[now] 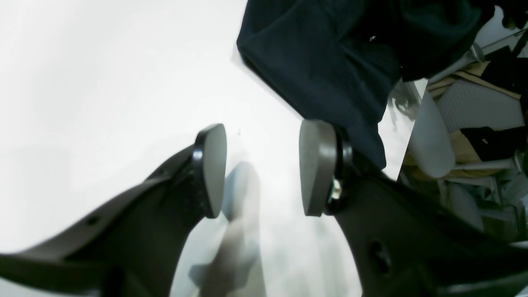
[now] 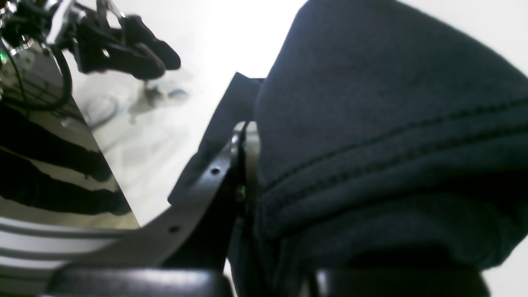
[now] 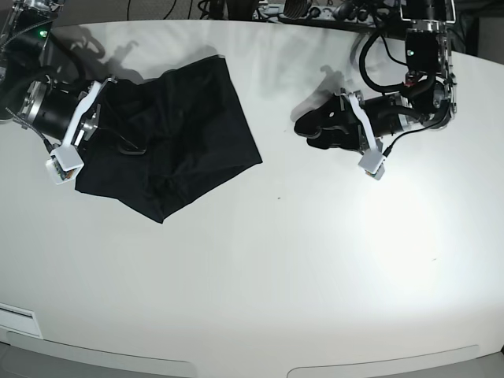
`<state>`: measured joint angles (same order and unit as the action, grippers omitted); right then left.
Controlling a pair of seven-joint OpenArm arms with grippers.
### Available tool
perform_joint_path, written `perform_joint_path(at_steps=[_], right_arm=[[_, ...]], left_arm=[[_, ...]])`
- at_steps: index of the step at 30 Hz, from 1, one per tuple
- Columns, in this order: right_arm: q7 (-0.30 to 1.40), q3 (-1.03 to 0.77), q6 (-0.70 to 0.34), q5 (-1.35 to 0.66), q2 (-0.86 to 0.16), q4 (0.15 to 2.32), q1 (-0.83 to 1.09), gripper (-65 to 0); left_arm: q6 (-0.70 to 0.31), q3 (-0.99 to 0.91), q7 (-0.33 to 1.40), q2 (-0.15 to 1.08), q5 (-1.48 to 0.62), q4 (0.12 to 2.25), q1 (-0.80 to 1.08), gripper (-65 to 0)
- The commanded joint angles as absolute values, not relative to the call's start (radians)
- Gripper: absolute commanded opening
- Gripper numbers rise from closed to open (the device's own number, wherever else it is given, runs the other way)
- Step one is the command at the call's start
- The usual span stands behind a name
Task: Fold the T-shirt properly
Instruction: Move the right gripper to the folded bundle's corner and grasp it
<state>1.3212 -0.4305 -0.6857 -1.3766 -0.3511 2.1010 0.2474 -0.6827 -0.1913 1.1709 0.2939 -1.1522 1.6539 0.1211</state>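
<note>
The black T-shirt [image 3: 177, 142] lies crumpled and partly folded on the left of the white table [image 3: 276, 260]. My right gripper [image 3: 118, 142] is at its left side, shut on a bunched, stitched hem of the T-shirt [image 2: 371, 144]. One finger [image 2: 246, 152] shows against the cloth and the other is hidden under it. My left gripper [image 3: 311, 126] is open and empty over bare table, well to the right of the shirt. In the left wrist view the gripper [image 1: 264, 169] has its pads wide apart, with the shirt [image 1: 330, 62] beyond them.
Cables and equipment [image 3: 299, 12] line the table's back edge. Clutter [image 1: 474, 123] lies past the table edge in the left wrist view. The left gripper [image 2: 136, 45] also shows far off in the right wrist view.
</note>
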Motion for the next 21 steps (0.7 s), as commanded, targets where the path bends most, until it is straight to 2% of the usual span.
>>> perform_joint_path(at_steps=[1, 6, 11, 12, 15, 16, 17, 21], right_arm=[[1.296, -0.436, -0.697, -1.405, -0.349, 2.117, 0.238, -65.0], [1.29, -0.389, -0.698, -1.36, -0.282, 2.116, 0.238, -65.0], [1.188, -0.225, -0.698, -1.147, -0.23, 2.09, 0.237, -65.0], [1.172, -0.179, -0.698, -1.1, -0.231, 2.08, 0.235, -60.8], [1.169, -0.036, -0.698, -0.993, -0.242, 2.072, 0.215, -24.9], [1.172, 0.012, -0.698, -0.986, -0.256, 2.072, 0.205, -17.2], [1.182, 0.057, -0.698, -0.986, -0.271, 2.072, 0.195, -14.3], [1.219, 0.174, -0.698, -0.987, -0.302, 2.075, 0.133, -14.2]], left_arm=[[-0.698, -0.197, 1.152, 0.302, -1.18, 1.669, 0.11, -34.7], [-0.698, -0.197, 1.152, 0.302, -1.181, 1.669, 0.11, -34.7], [-0.698, -0.197, 1.152, 0.302, -1.187, 1.669, 0.11, -34.7], [-0.698, -0.197, 1.152, 0.302, -1.187, 1.669, 0.11, -34.7], [-0.698, -0.197, 1.153, 0.302, -1.187, 1.669, 0.107, -34.7], [-0.698, -0.197, 1.152, 0.302, -1.187, 1.669, 0.107, -34.7], [-0.698, -0.197, 1.153, 0.302, -1.187, 1.669, 0.105, -34.7], [-0.698, -0.197, 1.153, 0.303, -1.187, 1.669, 0.105, -34.7]])
